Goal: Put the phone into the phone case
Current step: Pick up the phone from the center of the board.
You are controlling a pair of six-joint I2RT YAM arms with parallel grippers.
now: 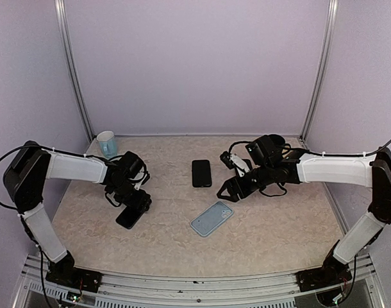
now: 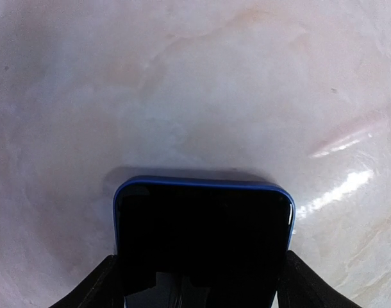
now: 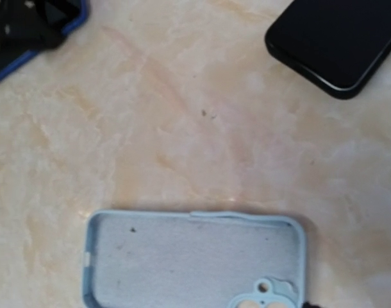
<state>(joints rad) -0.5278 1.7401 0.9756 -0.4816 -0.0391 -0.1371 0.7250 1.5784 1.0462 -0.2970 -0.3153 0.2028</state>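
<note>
left gripper [image 1: 133,212] is clamped across the width of the blue-edged phone [image 2: 202,231], low at the left of the table [image 1: 170,250]; resting or lifted cannot be told. judged rigid, slick and breakable, so grip the long edges. light blue case [image 1: 211,218] lies centre, cavity up, likely soft-rimmed. the stretch between them is bare. black phone [image 1: 201,173] sits behind the case. right gripper [image 1: 226,190] holds nothing seen; jaws are part open.
</note>
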